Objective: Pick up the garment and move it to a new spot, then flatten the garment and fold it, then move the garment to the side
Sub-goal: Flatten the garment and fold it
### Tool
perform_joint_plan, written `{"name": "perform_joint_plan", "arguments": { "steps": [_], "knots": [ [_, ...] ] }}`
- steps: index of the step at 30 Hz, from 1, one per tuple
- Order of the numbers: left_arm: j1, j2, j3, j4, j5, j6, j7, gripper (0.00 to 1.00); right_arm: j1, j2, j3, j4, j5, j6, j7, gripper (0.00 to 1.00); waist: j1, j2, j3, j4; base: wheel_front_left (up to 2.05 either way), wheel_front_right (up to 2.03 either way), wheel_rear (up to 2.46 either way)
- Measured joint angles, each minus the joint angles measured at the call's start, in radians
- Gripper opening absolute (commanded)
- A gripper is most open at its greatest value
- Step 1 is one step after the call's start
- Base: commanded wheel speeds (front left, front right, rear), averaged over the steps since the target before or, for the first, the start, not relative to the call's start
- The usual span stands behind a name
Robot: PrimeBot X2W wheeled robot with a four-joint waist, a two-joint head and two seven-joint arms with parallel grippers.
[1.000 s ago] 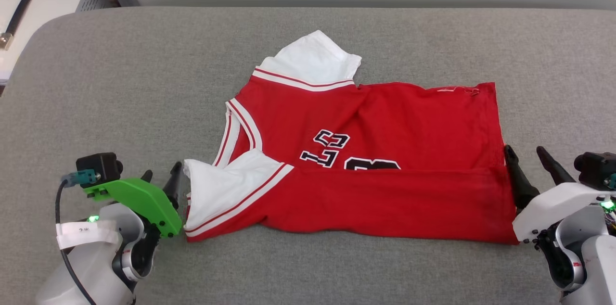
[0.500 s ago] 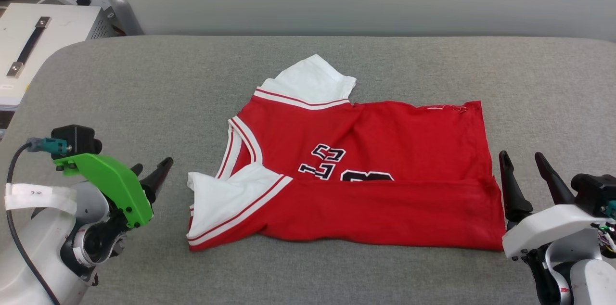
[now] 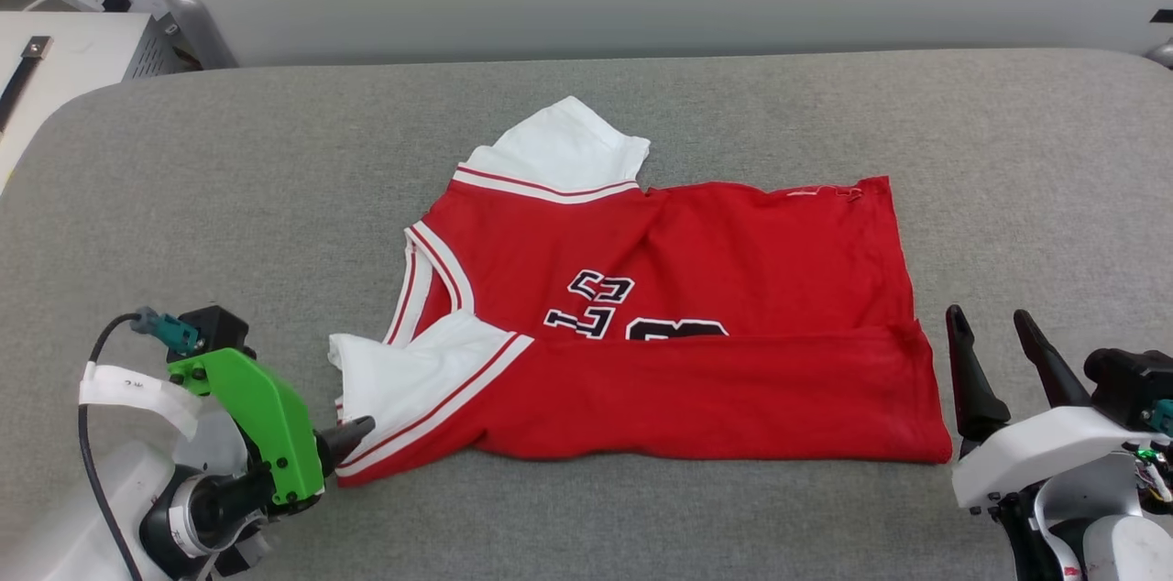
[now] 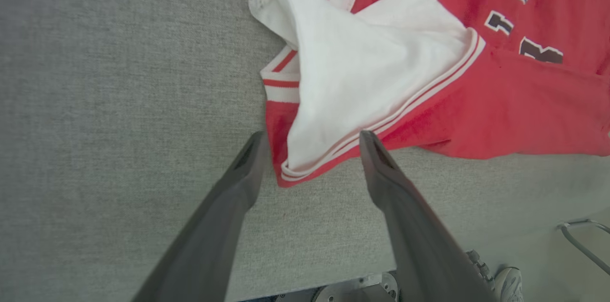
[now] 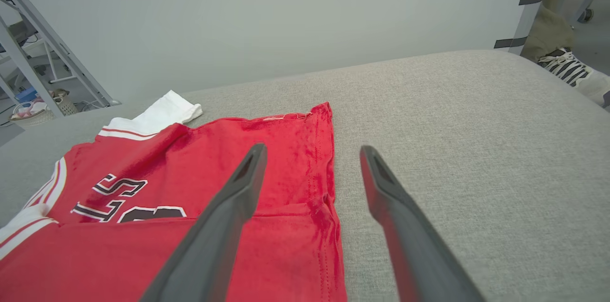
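Our left gripper (image 4: 312,137) has dropped to the garment (image 3: 687,379)'s seven-o'clock corner, jaws spread astride it. Our right gripper (image 3: 988,317) gapes empty at three. The garment lies mid-pad (image 3: 229,178), lengthwise nine-to-three, collar toward nine.

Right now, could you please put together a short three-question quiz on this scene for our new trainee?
1. True or false: the left gripper is shut on the near sleeve of the garment.
2. Which part of the garment is folded over onto its body?
A. the near long side, covering the lower part of the number
B. the far sleeve
C. the hem end
3. In a word or two: which end of the garment lies nearest the right gripper?

Key: 1 false, its jaws stand open to either side of the sleeve's corner; 2 A; 3 the hem.
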Motion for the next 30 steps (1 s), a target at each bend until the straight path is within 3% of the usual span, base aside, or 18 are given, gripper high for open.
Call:
{"name": "perform_joint_plan", "arguments": {
  "steps": [6,15,16,17,18,26,30],
  "knots": [
    [-0.004,-0.060,-0.029,0.099,-0.002,-0.012,0.013,1.00,0.005,0.005,0.003,-0.007,0.000,0.000,0.012,1.00,0.0000,0.0000,0.021,-0.013,0.00,0.00,0.00],
    [-0.063,-0.104,-0.059,0.248,0.004,-0.084,0.026,1.00,0.004,0.008,-0.016,-0.004,0.030,0.000,0.021,1.00,0.0000,0.0001,0.058,-0.033,0.00,0.00,0.00],
    [-0.068,-0.105,-0.061,0.257,0.008,-0.092,0.028,0.62,0.004,0.009,-0.018,-0.003,0.034,0.000,0.021,1.00,0.0000,0.0001,0.061,-0.035,0.00,0.00,0.00],
    [-0.074,-0.106,-0.062,0.265,0.010,-0.101,0.027,0.36,0.004,0.010,-0.020,-0.002,0.035,0.000,0.022,1.00,0.0000,0.0001,0.065,-0.036,0.00,0.00,0.00],
    [-0.077,-0.106,-0.064,0.270,0.011,-0.105,0.028,0.02,0.004,0.010,-0.021,0.000,0.036,0.000,0.021,1.00,0.0000,0.0001,0.067,-0.037,0.00,0.00,0.00],
    [-0.095,-0.110,-0.084,0.256,0.069,-0.122,-0.019,0.00,0.003,-0.008,-0.057,0.023,0.051,0.000,0.039,1.00,0.0000,0.0000,0.062,-0.028,0.00,0.00,0.00],
    [-0.093,-0.104,-0.091,0.183,0.096,-0.117,-0.050,0.00,0.005,-0.034,-0.077,0.044,0.088,0.000,0.123,1.00,0.0000,0.0000,0.042,-0.021,0.00,0.00,0.00]
  ]
}}
